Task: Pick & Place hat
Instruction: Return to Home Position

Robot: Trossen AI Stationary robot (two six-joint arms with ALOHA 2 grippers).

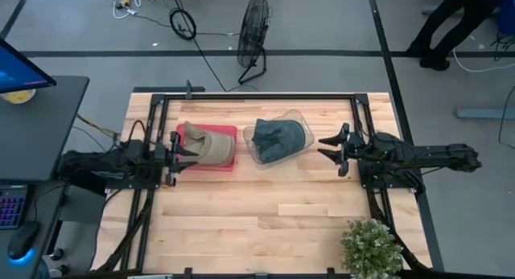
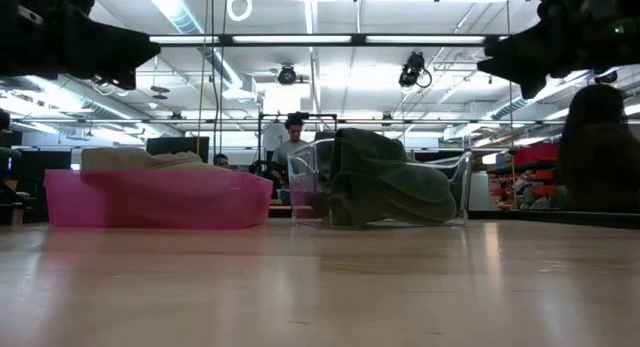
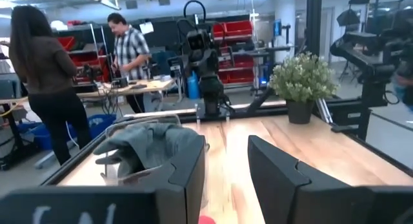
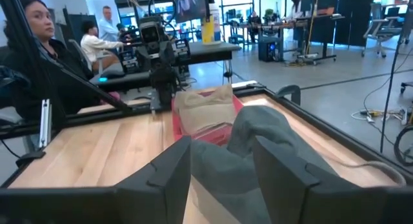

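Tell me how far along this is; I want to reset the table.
Done: brown cap in the red bin, dark caps in the transparent bin. In hand: nothing; left gripper and right gripper hang open beside the bins. Left: no cap on the table, so probably just parking the arms.

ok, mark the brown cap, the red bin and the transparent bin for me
brown cap (image 1: 208,145), high view, on its crown.
red bin (image 2: 150,202), low view, on its front wall.
transparent bin (image 2: 303,182), low view, on its clear left wall.
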